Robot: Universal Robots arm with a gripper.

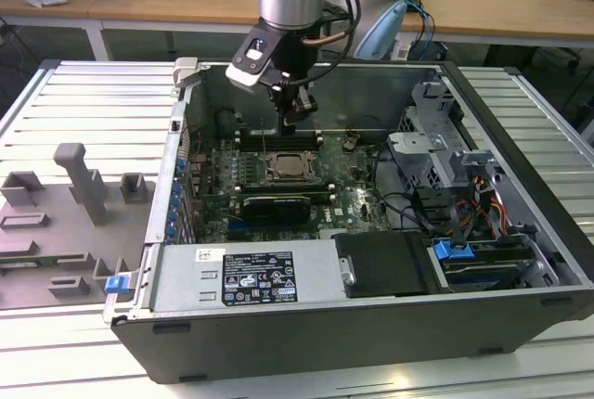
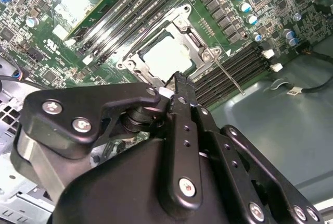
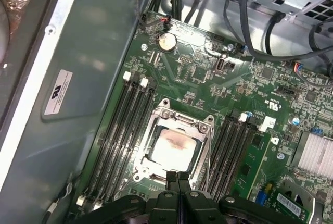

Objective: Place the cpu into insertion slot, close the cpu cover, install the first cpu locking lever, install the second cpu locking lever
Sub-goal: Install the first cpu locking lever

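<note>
The cpu (image 3: 174, 146) lies flat in the insertion slot (image 1: 290, 169), its pale top showing in both wrist views (image 2: 166, 56). The silver cpu cover (image 3: 156, 125) lies down around it, framing the chip (image 2: 195, 39). A thin metal lever (image 2: 229, 77) runs out at an angle from one corner of the socket over the memory slots. My gripper (image 1: 290, 125) hangs just above the socket's far edge inside the open computer case. Its black fingertips (image 3: 178, 178) are pressed together with nothing between them (image 2: 179, 78).
Long black memory slots (image 3: 122, 130) flank the socket on both sides. A black graphics card (image 1: 271, 206) and the power supply (image 1: 246, 278) sit nearer the camera. Cables and a drive cage (image 1: 436, 139) fill the exterior view's right. A grey fixture (image 1: 65, 223) stands outside the case.
</note>
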